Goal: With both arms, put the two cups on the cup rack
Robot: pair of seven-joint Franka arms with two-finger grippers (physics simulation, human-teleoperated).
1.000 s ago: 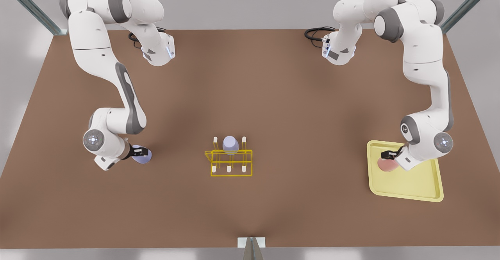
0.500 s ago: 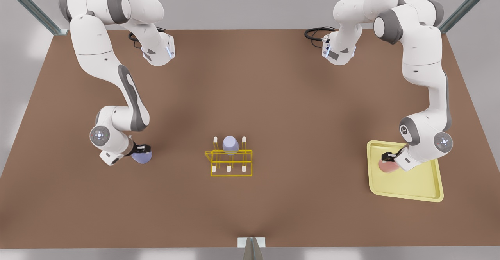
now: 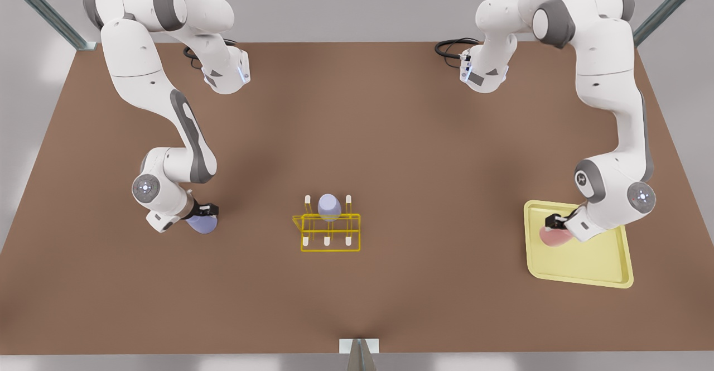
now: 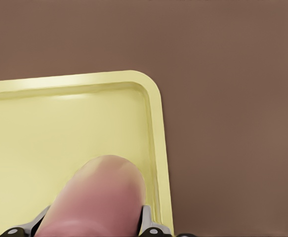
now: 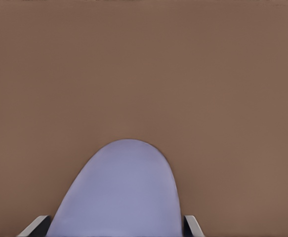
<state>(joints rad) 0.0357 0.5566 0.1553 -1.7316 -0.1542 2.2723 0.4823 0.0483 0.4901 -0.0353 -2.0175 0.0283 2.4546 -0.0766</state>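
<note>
A pale lavender cup (image 3: pixel 203 225) lies on its side on the brown table at the front view's left. My right gripper (image 3: pixel 206 212) is shut on it, and its fingers (image 5: pixel 192 225) press both sides of the cup (image 5: pixel 124 192). At the front view's right, a soft pink cup (image 3: pixel 554 237) lies in the far-left corner of a pale-yellow tray (image 3: pixel 594 262). My left gripper (image 3: pixel 554 223) is shut on this cup (image 4: pixel 97 197), with one finger (image 4: pixel 146 219) on each flank. The yellow wire cup rack (image 3: pixel 330 232) stands at the table's middle.
Another lavender cup (image 3: pixel 329 206) sits upside down on a back peg of the rack; the other white-tipped pegs are bare. The tray's raised rim (image 4: pixel 156 133) runs close beside the pink cup. Both arm bases stand at the table's far edge.
Both wrists have shifted a little while the cups stay almost where they were. The arm at the front view's left swung its wrist rightward; the other arm's elbow rose slightly.
</note>
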